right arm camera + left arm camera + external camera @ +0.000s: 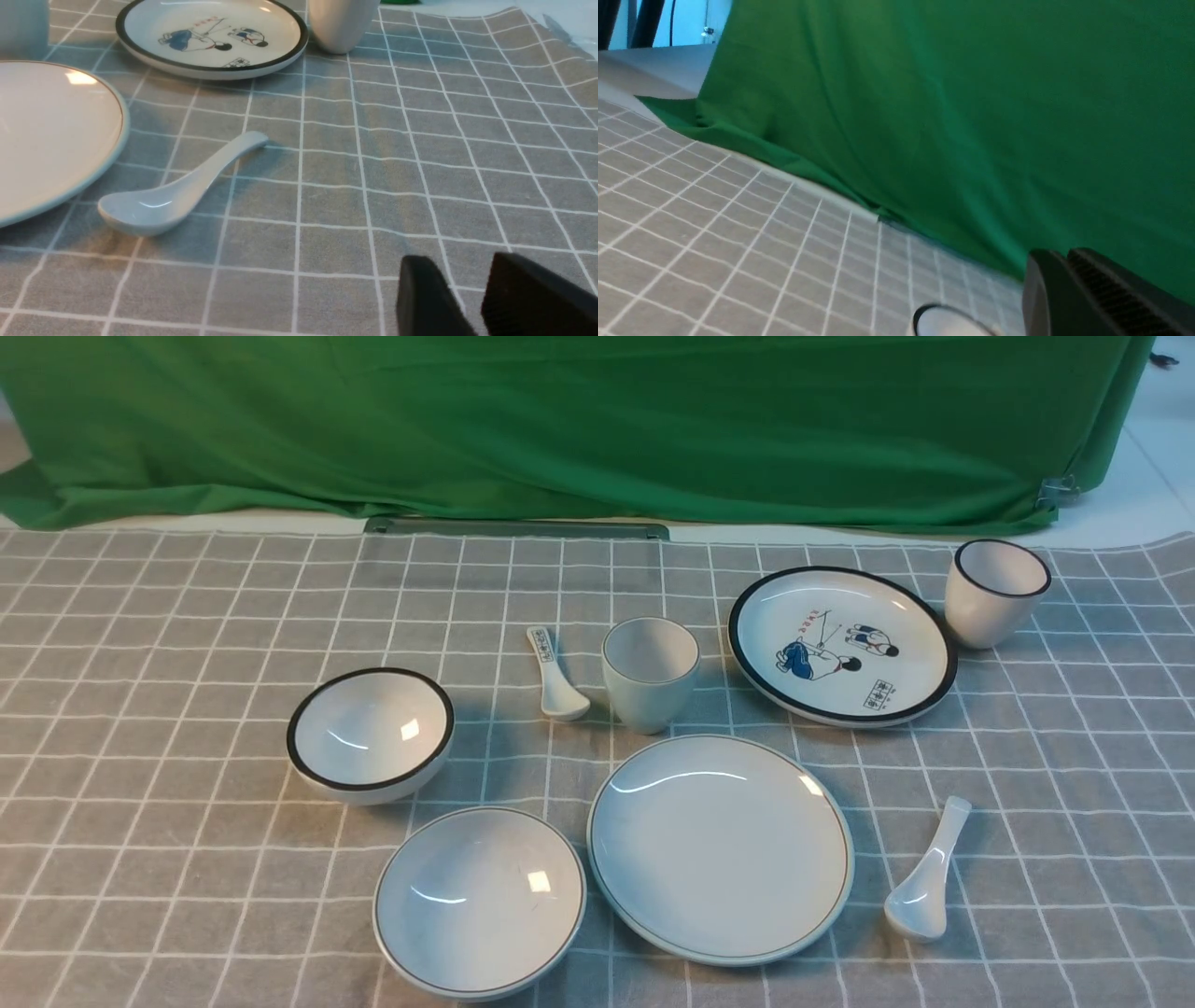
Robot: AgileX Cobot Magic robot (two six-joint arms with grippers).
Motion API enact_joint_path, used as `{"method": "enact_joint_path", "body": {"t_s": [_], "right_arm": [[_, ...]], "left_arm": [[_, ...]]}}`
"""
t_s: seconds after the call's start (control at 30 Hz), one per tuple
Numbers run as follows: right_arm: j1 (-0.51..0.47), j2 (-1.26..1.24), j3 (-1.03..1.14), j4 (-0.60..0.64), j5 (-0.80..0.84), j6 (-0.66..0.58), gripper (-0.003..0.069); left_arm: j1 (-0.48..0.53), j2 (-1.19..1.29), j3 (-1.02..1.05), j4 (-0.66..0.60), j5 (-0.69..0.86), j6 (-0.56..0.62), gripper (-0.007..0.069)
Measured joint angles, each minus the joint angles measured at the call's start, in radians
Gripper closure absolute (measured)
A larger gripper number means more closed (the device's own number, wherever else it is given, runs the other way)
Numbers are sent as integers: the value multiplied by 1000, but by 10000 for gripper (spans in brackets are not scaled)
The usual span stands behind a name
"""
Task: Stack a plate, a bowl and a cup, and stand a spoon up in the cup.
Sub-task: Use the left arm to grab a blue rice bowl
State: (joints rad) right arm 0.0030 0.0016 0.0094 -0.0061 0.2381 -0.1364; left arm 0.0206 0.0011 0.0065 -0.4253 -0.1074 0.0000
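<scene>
The right fingers [430, 298] show only in the right wrist view, as two black tips slightly apart with grey cloth visible in the narrow gap. They grip nothing and hang above a bare patch of the surface [140, 859], well apart from the spoon [924, 887]. The left fingers [1111, 298] appear at the edge of the left wrist view as a dark mass with a ribbed pad. Whether they are parted or pressed together I cannot tell, and nothing is seen in their grip. Neither arm reaches into the front view.

The plate [719, 847] lies flat near the middle of the checked cloth, on the robot's side. The bowl [479, 901] sits just to its left, rims nearly meeting. The cup [650, 674] stands upright beyond the plate, apart from it. The spoon lies just right of the plate, scoop toward the robot and handle pointing away.

Further out are a black-rimmed bowl [371, 735] at left, a small marked spoon [555, 677] just left of the cup, a picture plate [842, 646] at right and a black-rimmed cup [994, 593] beside it. A green drape [560, 420] hangs behind.
</scene>
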Motion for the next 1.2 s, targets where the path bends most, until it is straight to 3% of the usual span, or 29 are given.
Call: {"method": "enact_joint_path", "body": {"t_s": [0.13,0.27,0.33,0.4,0.43,0.47,0.5,0.6,0.67,0.73,0.77,0.9,1.0,1.1,1.2], "right_arm": [[0,0,0,0,-15,0,417],[0,0,0,25,-79,43,417],[0,0,0,95,-207,183,417],[0,0,0,130,-297,304,417],[0,0,0,141,-367,404,417],[0,0,0,142,-367,418,417],[0,0,0,148,-431,490,417],[0,0,0,154,-498,551,417],[0,0,0,157,-512,571,417],[0,0,0,157,-512,574,417],[0,0,0,157,-512,576,417],[8,0,-7,158,-477,671,426],[42,7,-85,158,-310,679,494],[128,97,-257,158,-40,519,610],[213,261,-449,156,190,386,631]], "left_arm": [[0,0,0,-34,-105,-70,607],[0,0,0,-30,-285,-220,607],[0,-1,-12,19,-446,-342,607],[0,7,-68,57,-446,-378,607],[0,28,-139,98,-396,-392,607],[0,33,-153,112,-383,-396,607],[0,82,-263,156,-256,-425,607],[0,259,-531,249,96,-442,607],[0,415,-722,261,429,-339,607],[0,513,-799,255,565,-262,607],[0,630,-901,235,768,-180,607],[-1,934,-1001,160,1103,25,609],[-20,1087,-999,153,1167,70,619],[-122,1192,-989,206,1122,47,623],[-254,1280,-992,310,1067,-64,624]]}}
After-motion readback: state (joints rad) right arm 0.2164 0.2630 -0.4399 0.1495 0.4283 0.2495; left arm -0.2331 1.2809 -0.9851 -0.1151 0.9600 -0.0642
